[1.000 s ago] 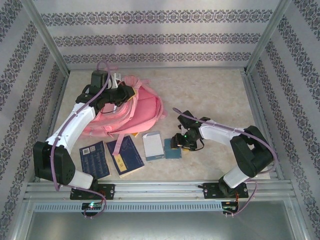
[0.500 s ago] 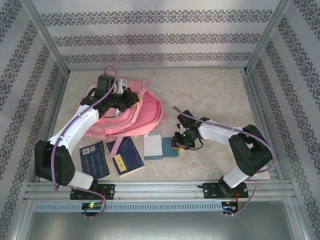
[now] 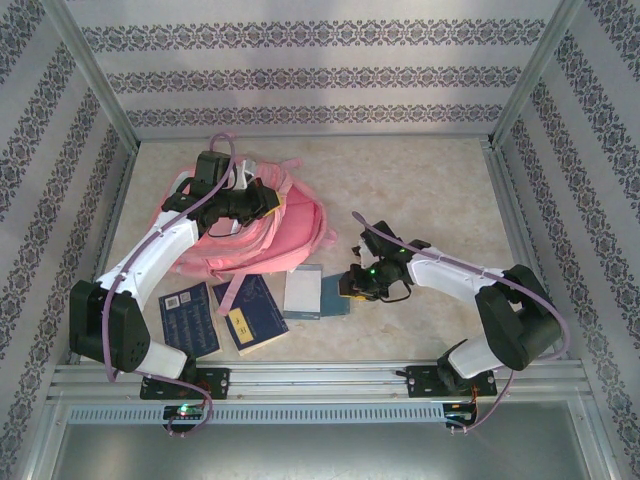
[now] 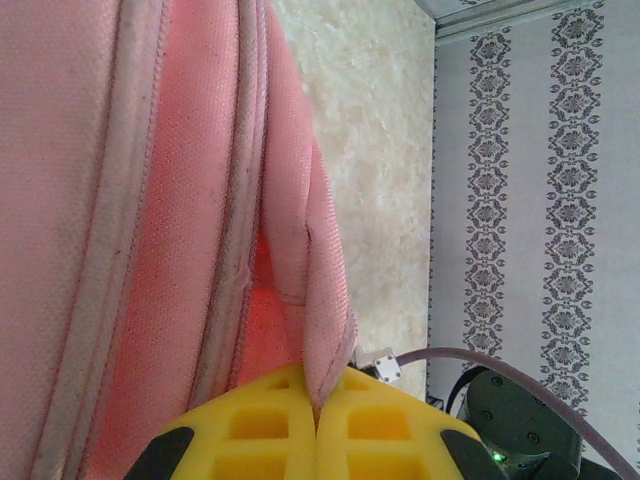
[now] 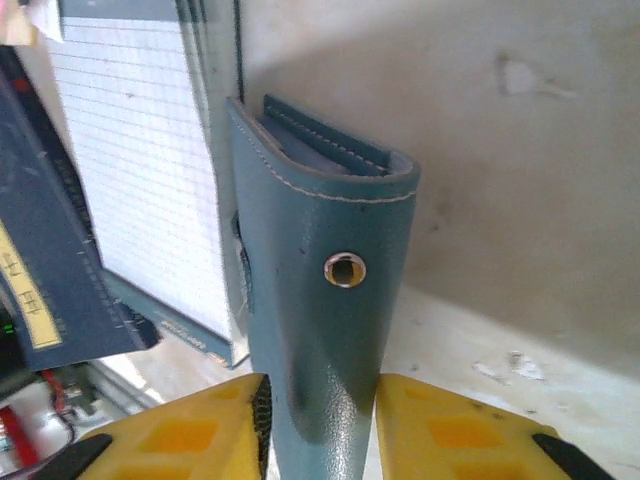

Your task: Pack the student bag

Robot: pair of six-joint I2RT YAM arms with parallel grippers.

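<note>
The student bag (image 3: pixel 285 232), a large pink backpack, lies at the back left of the table. My left gripper (image 3: pixel 270 200) is over its top edge, shut on a fold of the pink fabric. In the left wrist view the bag's flap (image 4: pixel 300 200) runs down into the closed yellow pads of that gripper (image 4: pixel 318 415), with brighter lining showing beside it. My right gripper (image 3: pixel 347 284) is low at the table's middle, shut on a teal leather case (image 3: pixel 338 298). The right wrist view has the case (image 5: pixel 320 250) lying broad face up between the pads of that gripper (image 5: pixel 320 420).
A white lined notebook (image 3: pixel 302 291) lies against the case's left side, also in the right wrist view (image 5: pixel 140 170). Two dark blue books (image 3: pixel 188 318) (image 3: pixel 252 312) lie in front of the bag. Metal rails (image 3: pixel 320 378) border the table's near edge, and patterned walls enclose it.
My right gripper has closed on the teal case and shifted it left against the notebook. My left gripper drew the bag's fabric slightly to the front and right, and the bag shifted with it.
</note>
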